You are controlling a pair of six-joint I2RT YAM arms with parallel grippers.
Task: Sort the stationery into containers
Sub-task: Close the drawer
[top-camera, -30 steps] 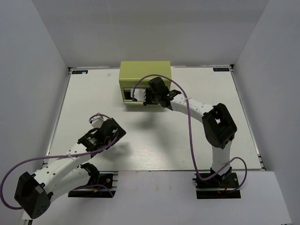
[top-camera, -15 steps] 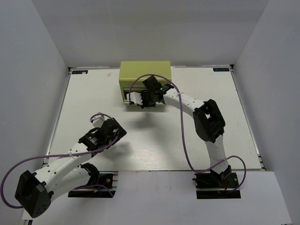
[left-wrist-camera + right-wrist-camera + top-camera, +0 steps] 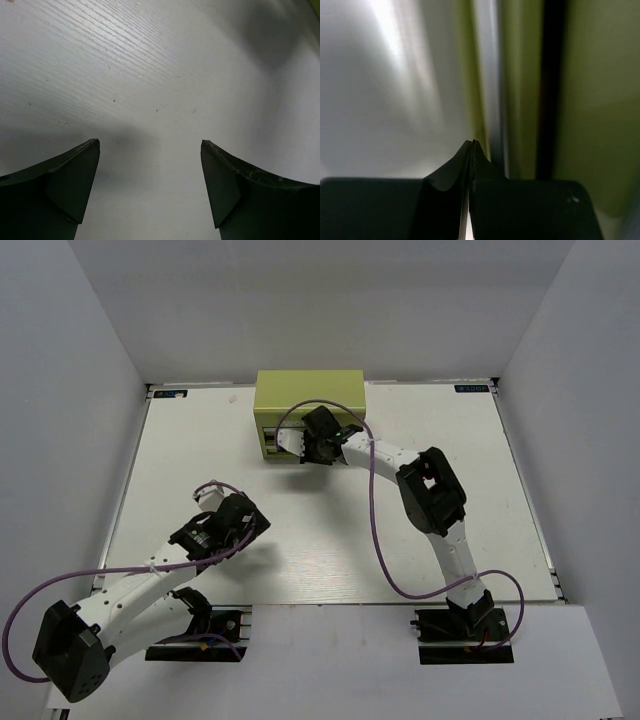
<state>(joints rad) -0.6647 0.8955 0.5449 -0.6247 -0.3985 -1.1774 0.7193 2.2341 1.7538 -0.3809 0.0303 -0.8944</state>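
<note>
Your right fingers (image 3: 455, 167) were pressed together with nothing between them, tips at the front of the yellow-green tool chest (image 3: 310, 390). Its drawer front (image 3: 520, 75) lay to the right of the fingers, running along your reach. Your left fingers (image 3: 65, 180) stood wide apart over bare table (image 3: 150, 60), well apart from the chest. No pens showed; likely already inside, so the right arm was nearer to shut the drawer.

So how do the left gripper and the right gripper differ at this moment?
The left gripper is open wide; the right gripper is shut tight. The left one hangs over the table, away from the yellow-green chest; the right one is at the front of that chest. Neither holds anything.
</note>
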